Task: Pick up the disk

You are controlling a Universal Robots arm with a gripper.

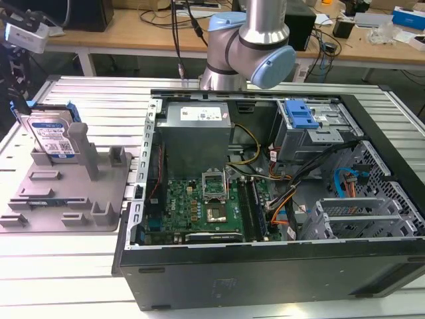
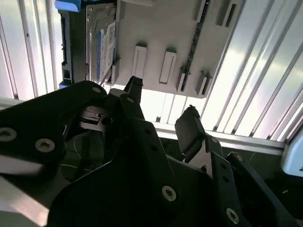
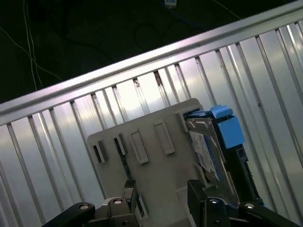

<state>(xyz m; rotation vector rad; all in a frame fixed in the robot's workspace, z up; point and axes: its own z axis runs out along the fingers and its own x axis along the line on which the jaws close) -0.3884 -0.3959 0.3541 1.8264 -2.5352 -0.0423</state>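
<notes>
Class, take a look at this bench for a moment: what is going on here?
A robot arm reaches over a table holding an open computer case and a grey plate. The disk stands upright in the plate, at the exterior view's left. In the second wrist view the tool is open and empty, aimed towards the plate and close beside the disk. The disk is not yet picked up.
</notes>
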